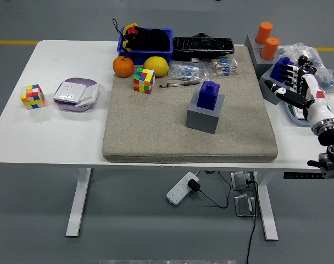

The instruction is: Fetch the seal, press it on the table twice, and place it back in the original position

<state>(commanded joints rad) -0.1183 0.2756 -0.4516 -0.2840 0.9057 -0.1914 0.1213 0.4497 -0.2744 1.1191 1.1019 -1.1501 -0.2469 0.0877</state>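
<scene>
The blue seal (209, 94) stands upright on its grey block (205, 114), a little right of the middle of the beige mat (156, 132), and nothing touches it, so we judge the task has not begun in any visible way: the fetch, the two presses and the return all look to be ahead of us. Our right hand (294, 82) hovers over the counter's (51, 137) right edge, well apart from the seal, its fingers (290, 70) loosely spread and holding nothing; our left hand is not in view. Around the seal the mat is bare in front and to the left, which gives us open room for pressing, and the path from the right hand to the seal crosses only bare mat. Behind the seal lie pens (178, 83) and packets (208, 69), with a colour cube (144, 80), a lemon (156, 66) and an orange (123, 66) further left, so a reach should stay low of that row. Beside our hand stand two orange pegs (267, 39) on a grey stand and some clutter at the edge, which the arm must clear as it swings in. A second cube (32, 96) and a lilac box (74, 94) sit far left, out of the way.
</scene>
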